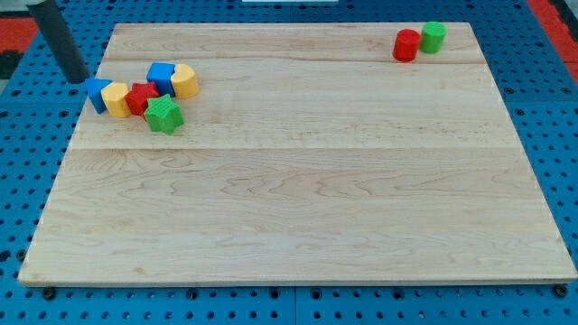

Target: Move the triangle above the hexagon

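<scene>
My tip (pixel 79 79) sits at the view's upper left, just off the table's (pixel 298 226) left edge, right beside the blue triangle (pixel 97 94), about touching its upper left side; contact not certain. No jaws on this rig, only a straight rod, so nothing opens, closes or holds. The blue triangle is the leftmost piece of a tight cluster near the table's top-left corner. Touching its right side is a yellow block (pixel 116 98), probably the hexagon, shape hard to confirm. Next right is a red block (pixel 140 97), star-like, then a green star (pixel 163 116) just below it. A blue block (pixel 161 77) and a yellow rounded block (pixel 184 81) sit at the cluster's upper right, touching each other. Well apart, at the view's top right, a red cylinder (pixel 406 45) and a green cylinder (pixel 433 37) stand side by side. Triangle is not above the hexagon yet, it is beside it on the view's left, so task looks barely started. Handling guess: small, light, stiff piece, slides easily on smooth wood, likely to spin if pushed off centre or on a corner. Best contact is the middle of a flat face, low side, pushing toward the view's top then right. Risk: the neighbours are packed tight, so a push may drag the yellow block along, and the table edge is close on the left.
</scene>
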